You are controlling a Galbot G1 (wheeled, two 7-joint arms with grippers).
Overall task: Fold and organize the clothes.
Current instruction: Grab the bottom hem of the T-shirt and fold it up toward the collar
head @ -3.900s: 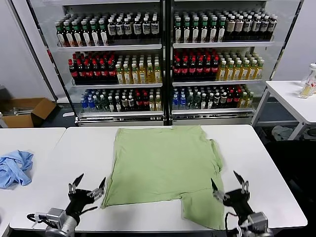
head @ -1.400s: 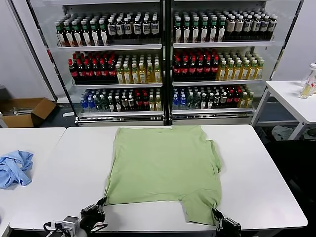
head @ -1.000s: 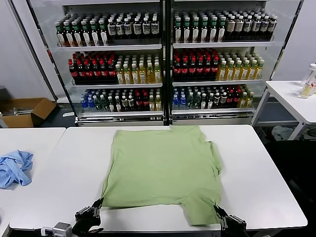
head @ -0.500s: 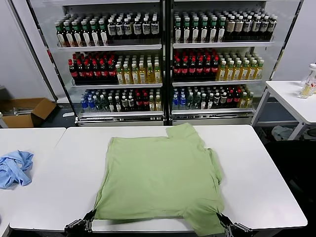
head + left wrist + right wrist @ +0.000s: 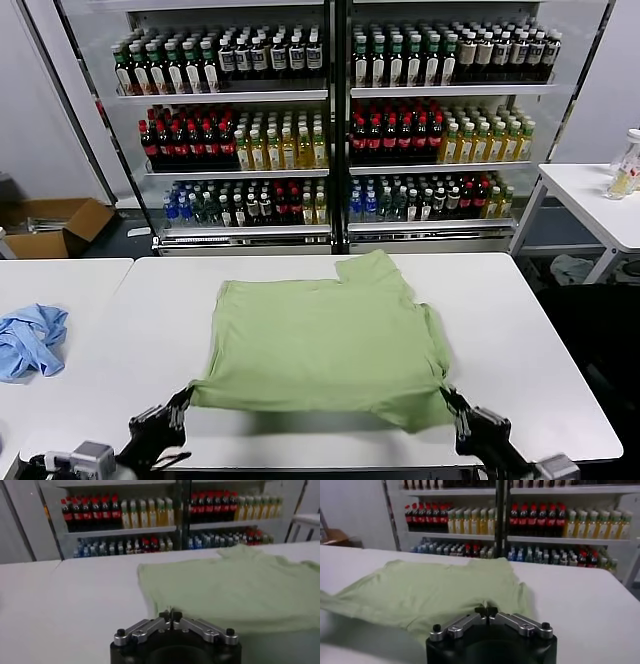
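The light green shirt (image 5: 320, 345) lies back-up on the white table (image 5: 520, 330), its near side lifted off the surface and casting a shadow. My left gripper (image 5: 186, 398) is shut on the hem's near left corner; the wrist view shows cloth (image 5: 235, 587) pinched at my left gripper (image 5: 170, 614). At the near right corner my right gripper (image 5: 447, 397) is shut on the sleeve end, and fabric (image 5: 430, 592) bunches where my right gripper (image 5: 485, 611) pinches it. Collar, buttons and print are hidden.
A light blue garment (image 5: 30, 338) lies on the neighbouring table at the left. Drink shelves (image 5: 330, 120) stand behind the table. A cardboard box (image 5: 55, 225) sits on the floor at the far left, and another white table (image 5: 595, 200) stands at the right.
Both grippers closed on the ends of the shirt's near side, pulled the shirt toward me, then raised the near side off the table. The far edge slid nearer and wrinkled.
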